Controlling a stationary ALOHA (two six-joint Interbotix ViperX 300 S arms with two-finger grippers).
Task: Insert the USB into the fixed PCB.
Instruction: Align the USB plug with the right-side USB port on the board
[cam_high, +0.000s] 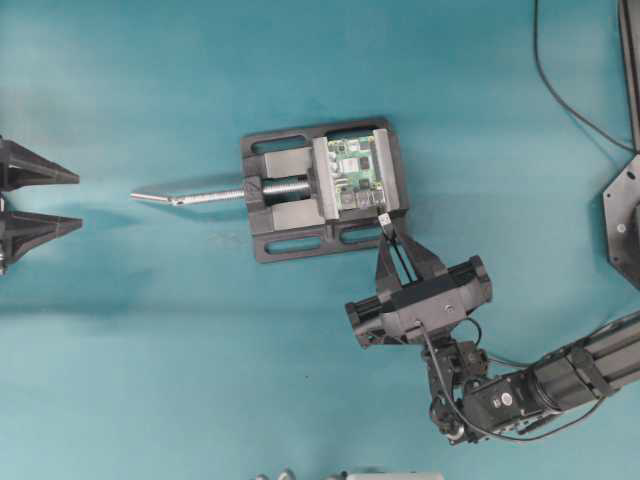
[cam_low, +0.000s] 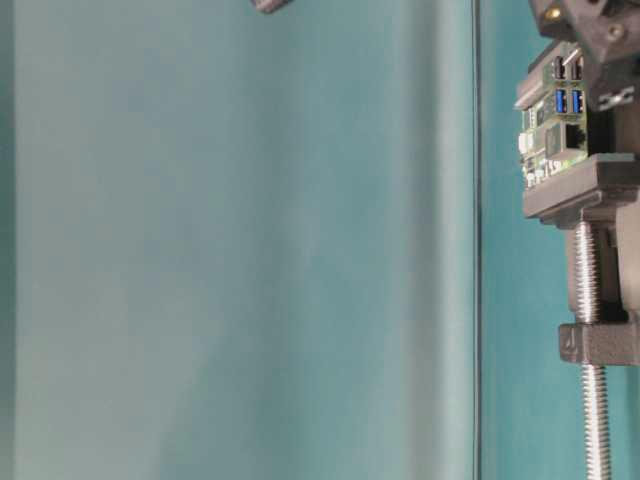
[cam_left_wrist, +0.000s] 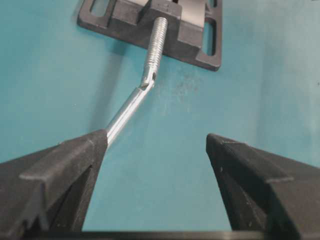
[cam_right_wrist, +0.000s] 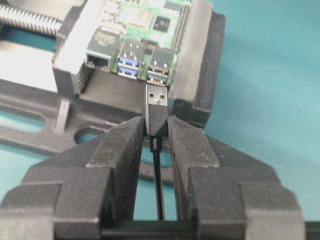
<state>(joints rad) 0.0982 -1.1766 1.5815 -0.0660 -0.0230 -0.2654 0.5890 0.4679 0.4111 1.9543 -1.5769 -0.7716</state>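
Teal table surface (cam_high: 150, 330), with my right gripper (cam_right_wrist: 156, 131) pinching the USB (cam_right_wrist: 156, 106) by its stiff little plug body, its metal tip just short of the PCB (cam_right_wrist: 142, 30) ports, light but likely slip-prone; left gripper (cam_left_wrist: 155, 150) spread, idle.

One green circuit board (cam_high: 357, 170) is counted, clamped in one black vise (cam_high: 290, 235). One threaded screw rod (cam_high: 215, 193) is seen, ending in one bent handle. One USB plug (cam_right_wrist: 156, 109) with one thin black cable is counted. Two stacked USB port blocks (cam_right_wrist: 146, 59) are seen on the board's near edge. Two grippers are counted: left (cam_high: 42, 202) and right (cam_high: 398, 258).
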